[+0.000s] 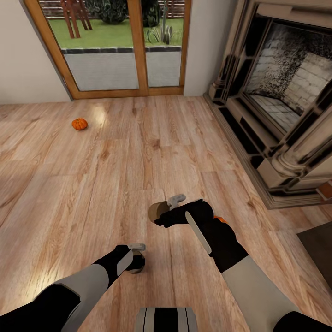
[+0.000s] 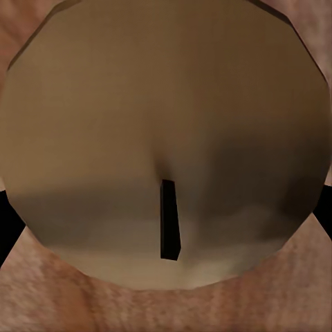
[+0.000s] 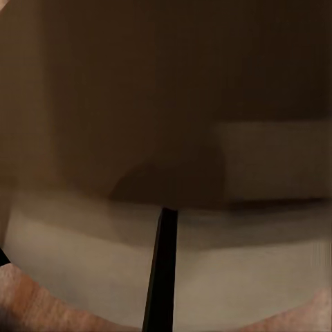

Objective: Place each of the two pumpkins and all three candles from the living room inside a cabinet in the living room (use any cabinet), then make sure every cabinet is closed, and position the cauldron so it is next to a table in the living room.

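Observation:
One orange pumpkin (image 1: 79, 123) sits on the wood floor at the far left, well away from both arms. A sliver of orange, seemingly another pumpkin (image 1: 221, 219), peeks out from behind my right wrist. My right gripper (image 1: 162, 213) is shut on a tan candle (image 1: 156, 210) held above the floor, and its pale face with a dark wick (image 3: 160, 277) looms close in the right wrist view. Lower left, my left gripper (image 1: 137, 260) is shut on a second candle (image 1: 136, 269), whose round top (image 2: 138, 124) sits between the fingers in the left wrist view.
A stone fireplace (image 1: 276, 92) with a raised hearth lines the right side. Glass patio doors (image 1: 115, 50) stand at the back. A dark rug corner (image 1: 318, 244) lies at the right edge. Open wood floor (image 1: 115, 175) stretches ahead.

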### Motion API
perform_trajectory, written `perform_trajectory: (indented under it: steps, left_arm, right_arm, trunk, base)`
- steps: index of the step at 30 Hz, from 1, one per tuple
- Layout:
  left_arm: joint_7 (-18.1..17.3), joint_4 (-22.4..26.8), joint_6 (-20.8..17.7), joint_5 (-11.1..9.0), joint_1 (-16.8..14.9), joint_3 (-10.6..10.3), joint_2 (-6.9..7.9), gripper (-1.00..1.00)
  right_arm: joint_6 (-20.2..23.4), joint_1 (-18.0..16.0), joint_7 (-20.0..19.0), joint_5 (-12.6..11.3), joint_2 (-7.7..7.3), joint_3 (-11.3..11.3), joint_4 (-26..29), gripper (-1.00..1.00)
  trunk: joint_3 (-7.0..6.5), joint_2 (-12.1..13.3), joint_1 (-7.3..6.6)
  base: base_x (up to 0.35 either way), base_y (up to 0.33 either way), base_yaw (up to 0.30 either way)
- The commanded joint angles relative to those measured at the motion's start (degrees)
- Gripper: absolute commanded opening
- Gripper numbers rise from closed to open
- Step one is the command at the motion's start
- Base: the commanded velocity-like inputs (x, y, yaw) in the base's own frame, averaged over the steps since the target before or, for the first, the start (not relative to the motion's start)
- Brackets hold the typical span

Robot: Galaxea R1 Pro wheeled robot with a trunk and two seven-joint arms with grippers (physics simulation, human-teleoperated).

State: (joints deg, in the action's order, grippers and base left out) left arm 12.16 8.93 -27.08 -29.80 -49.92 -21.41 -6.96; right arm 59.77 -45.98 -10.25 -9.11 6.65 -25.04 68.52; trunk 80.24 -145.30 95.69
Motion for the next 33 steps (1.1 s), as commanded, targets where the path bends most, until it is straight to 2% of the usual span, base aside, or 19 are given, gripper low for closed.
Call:
perform_trajectory:
  steps: [1, 6, 7, 29, 33]
  left_arm:
    - [0.4, 0.1, -0.3, -0.6, 0.0, -0.4, 0.02, 1.0]
    - [0.4, 0.1, -0.2, -0.6, 0.0, -0.4, 0.02, 1.0]
    - [0.4, 0.1, -0.2, -0.6, 0.0, -0.4, 0.02, -1.0]
    - [0.4, 0.1, -0.2, -0.6, 0.0, -0.4, 0.02, -1.0]
    - [0.4, 0.1, -0.3, -0.6, 0.0, -0.4, 0.02, -1.0]
  right_arm:
    - [0.2, 0.0, 0.1, -0.3, 0.01, 0.0, 0.0, -1.0]
    - [0.2, -0.1, 0.1, -0.3, -0.04, 0.0, 0.0, -1.0]
    - [0.2, 0.0, 0.1, -0.3, -0.05, 0.0, 0.0, -1.0]
    - [0.2, 0.0, 0.1, -0.2, -0.06, 0.2, 0.0, -1.0]
    - [0.2, 0.0, 0.1, -0.1, -0.23, 0.7, 0.0, -1.0]
  trunk:
    - [0.04, 0.0, -0.01]
    - [0.04, 0.0, -0.01]
    - [0.04, 0.0, -0.01]
    - [0.04, 0.0, -0.01]
    - [-0.85, 0.0, -0.11]
  base:
    - [0.0, 0.0, 0.0]
    - [0.0, 0.0, 0.0]
    - [0.0, 0.0, 0.0]
    - [0.0, 0.0, 0.0]
    - [0.0, 0.0, 0.0]
